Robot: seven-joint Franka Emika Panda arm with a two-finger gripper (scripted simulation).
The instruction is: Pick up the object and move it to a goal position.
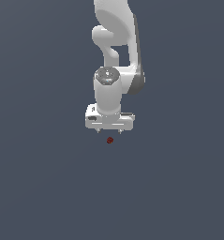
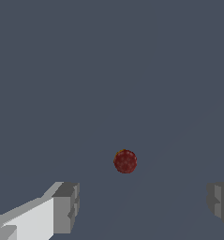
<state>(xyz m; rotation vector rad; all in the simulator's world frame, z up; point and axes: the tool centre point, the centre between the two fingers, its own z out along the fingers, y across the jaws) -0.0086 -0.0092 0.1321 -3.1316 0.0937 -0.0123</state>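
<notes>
Object, a tiny dark red bumpy lump [image 1: 109, 140], sits beyond the white gripper [image 1: 109, 131]; its spread jaws could descend misaligned and nudge it away.

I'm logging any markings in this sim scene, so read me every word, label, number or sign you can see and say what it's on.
None: no readable text in either view.
The white arm and its gripper carry no lettering or logo.
The dark red object shows only a bumpy texture, no label.
The grey surface is plain, with no markings or signs.
</notes>
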